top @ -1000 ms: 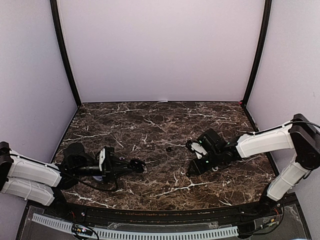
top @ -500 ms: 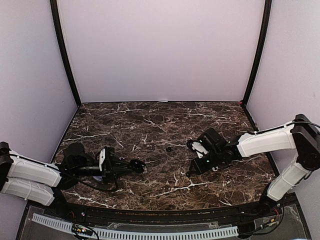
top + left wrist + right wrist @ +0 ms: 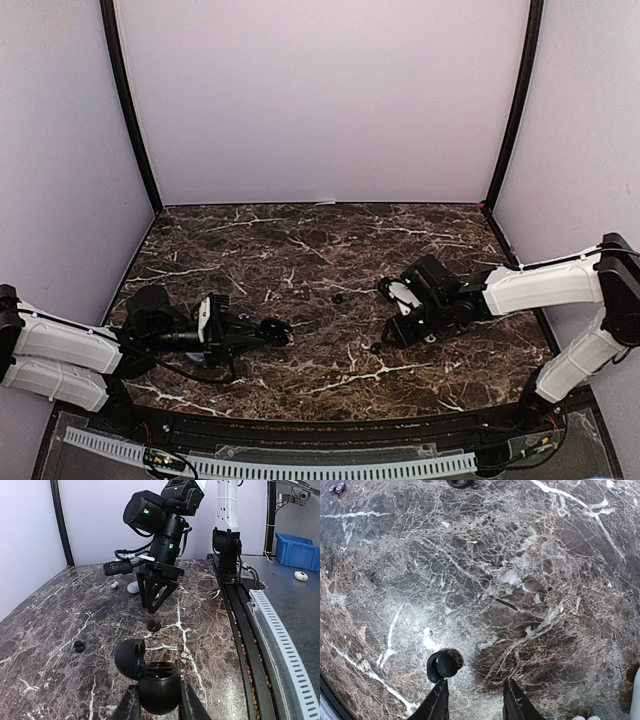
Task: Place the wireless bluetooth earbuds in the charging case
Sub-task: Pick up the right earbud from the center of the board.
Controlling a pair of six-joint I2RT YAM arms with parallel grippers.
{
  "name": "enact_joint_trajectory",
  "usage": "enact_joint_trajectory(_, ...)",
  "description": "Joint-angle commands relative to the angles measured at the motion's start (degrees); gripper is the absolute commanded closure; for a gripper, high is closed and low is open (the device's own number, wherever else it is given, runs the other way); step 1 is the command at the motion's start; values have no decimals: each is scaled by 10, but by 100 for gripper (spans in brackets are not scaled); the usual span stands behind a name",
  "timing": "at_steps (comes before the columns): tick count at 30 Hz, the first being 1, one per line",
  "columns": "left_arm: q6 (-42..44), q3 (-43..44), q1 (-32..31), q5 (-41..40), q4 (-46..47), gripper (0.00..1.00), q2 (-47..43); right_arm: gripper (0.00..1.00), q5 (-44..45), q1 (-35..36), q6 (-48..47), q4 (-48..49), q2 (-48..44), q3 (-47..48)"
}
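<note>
Black earbud point(image 3: 441, 665) lay on the worktop point(image 3: 530, 570) just beside one tip of the right fingers point(image 3: 436, 705) — spread apart, gripping nothing — while the left fingers point(image 3: 129, 705) clenched the lid-open black charging case point(image 3: 159, 685), its sockets too dark to read.

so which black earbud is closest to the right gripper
The black earbud lying right beside the right gripper, almost at one fingertip; the other black earbud sits well apart from it.
</note>
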Motion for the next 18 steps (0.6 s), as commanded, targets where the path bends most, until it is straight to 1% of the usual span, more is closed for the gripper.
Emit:
enact_joint_trajectory(1, 10, 9, -4, -1, 1, 94, -13, 63, -6, 7, -1, 17, -14, 7)
enact_joint_trajectory(18, 15, 11, -4, -2, 0, 94, -6, 61, 8, 10, -4, 52, 49, 35)
